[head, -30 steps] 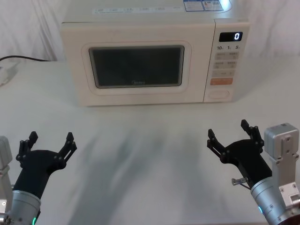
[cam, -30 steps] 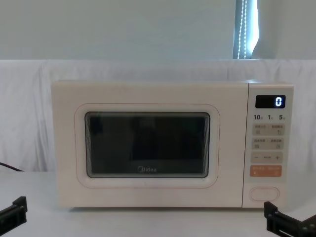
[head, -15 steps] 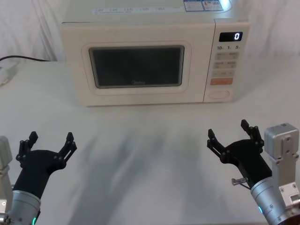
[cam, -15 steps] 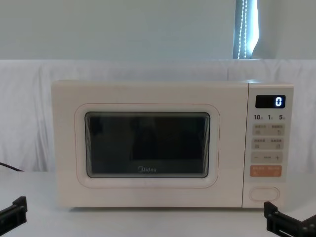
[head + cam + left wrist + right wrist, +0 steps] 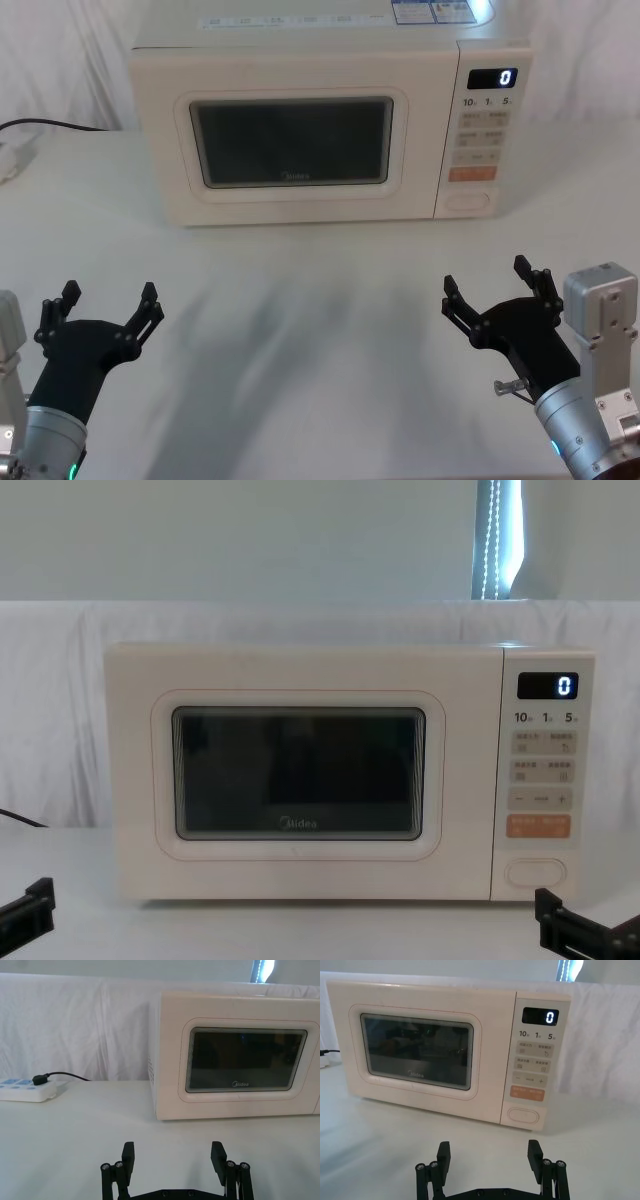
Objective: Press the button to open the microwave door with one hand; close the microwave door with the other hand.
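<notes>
— Cream all over, that microwave [image 5: 330,120], and the button [image 5: 468,199] is the same cream as the panel around it. That's my worry. It sits at the bottom of the panel on the far right, just below the orange key [image 5: 472,173]. A push that lands a little high hits the orange key instead, and the door stays put.

— Which arm is nearer to it?

— The right end effector [image 5: 497,291]. It hovers over the near right of the surface [image 5: 320,330], well apart from the oven, fingers spread wide and pointing towards the panel. With the fingers apart like that, I'd guess one tip could catch the button's edge while the other scrapes the casing or the surface below.

— And the door?

— The microwave door [image 5: 292,145] is shut, flush with the front, dark window facing us. If it springs out, it appears to hinge on the left, so it would swing towards the left end effector [image 5: 105,306]. That one hangs over the near left, fingers also spread, holding nothing. It looks far enough back for now, but if it moves in early it could block the swing.

— Anything else in the way?

— A power strip [image 5: 26,1090] and its cable [image 5: 65,1076] lie at the far left, clear of both arms.
</notes>
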You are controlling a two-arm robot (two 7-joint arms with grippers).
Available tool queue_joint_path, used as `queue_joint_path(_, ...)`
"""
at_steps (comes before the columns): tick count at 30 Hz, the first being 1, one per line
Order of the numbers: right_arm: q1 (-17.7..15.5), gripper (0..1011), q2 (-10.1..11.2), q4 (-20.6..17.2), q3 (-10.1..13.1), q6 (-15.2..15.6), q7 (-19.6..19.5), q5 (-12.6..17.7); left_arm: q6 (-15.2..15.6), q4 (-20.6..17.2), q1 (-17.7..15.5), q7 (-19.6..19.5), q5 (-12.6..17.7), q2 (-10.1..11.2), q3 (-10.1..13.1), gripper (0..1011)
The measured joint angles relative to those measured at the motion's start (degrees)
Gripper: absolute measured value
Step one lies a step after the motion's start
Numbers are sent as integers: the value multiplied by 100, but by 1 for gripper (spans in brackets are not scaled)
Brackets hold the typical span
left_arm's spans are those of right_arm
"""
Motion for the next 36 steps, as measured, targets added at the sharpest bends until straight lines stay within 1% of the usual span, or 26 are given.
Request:
queue_joint_path(4, 0, 993, 0, 0, 0, 0, 0, 0, 0, 0, 0, 0, 0, 0, 0, 1001)
queue_joint_path(7, 0, 945, 0, 0, 0, 0, 0, 0, 0, 0, 0, 0, 0, 0, 0, 1001)
queue_joint_path(12, 0, 810, 0, 0, 0, 0, 0, 0, 0, 0, 0, 0, 0, 0, 0, 1001)
queue_joint_path(13, 0, 810, 0, 0, 0, 0, 0, 0, 0, 0, 0, 0, 0, 0, 0, 1001)
queue_joint_path(17, 0, 663, 0, 0, 0, 0, 0, 0, 0, 0, 0, 0, 0, 0, 0, 1001)
queue_joint_path(18, 0, 663, 0, 0, 0, 0, 0, 0, 0, 0, 0, 0, 0, 0, 0, 1001)
queue_joint_path(19, 0, 608, 0, 0, 0, 0, 0, 0, 0, 0, 0, 0, 0, 0, 0, 1001)
queue_joint_path(22, 0, 523, 0, 0, 0, 0, 0, 0, 0, 0, 0, 0, 0, 0, 0, 1001)
queue_joint_path(24, 0, 442, 0, 0, 0, 0, 0, 0, 0, 0, 0, 0, 0, 0, 0, 1001)
queue_joint_path(25, 0, 423, 0, 0, 0, 0, 0, 0, 0, 0, 0, 0, 0, 0, 0, 1001)
queue_joint_path(29, 0, 286, 0, 0, 0, 0, 0, 0, 0, 0, 0, 0, 0, 0, 0, 1001)
queue_joint_path(30, 0, 286, 0, 0, 0, 0, 0, 0, 0, 0, 0, 0, 0, 0, 0, 1001)
queue_joint_path(31, 0, 232, 0, 0, 0, 0, 0, 0, 0, 0, 0, 0, 0, 0, 0, 1001)
queue_joint_path(32, 0, 218, 0, 0, 0, 0, 0, 0, 0, 0, 0, 0, 0, 0, 0, 1001)
queue_joint_path(33, 0, 163, 0, 0, 0, 0, 0, 0, 0, 0, 0, 0, 0, 0, 0, 1001)
queue_joint_path(36, 0, 88, 0, 0, 0, 0, 0, 0, 0, 0, 0, 0, 0, 0, 0, 1001)
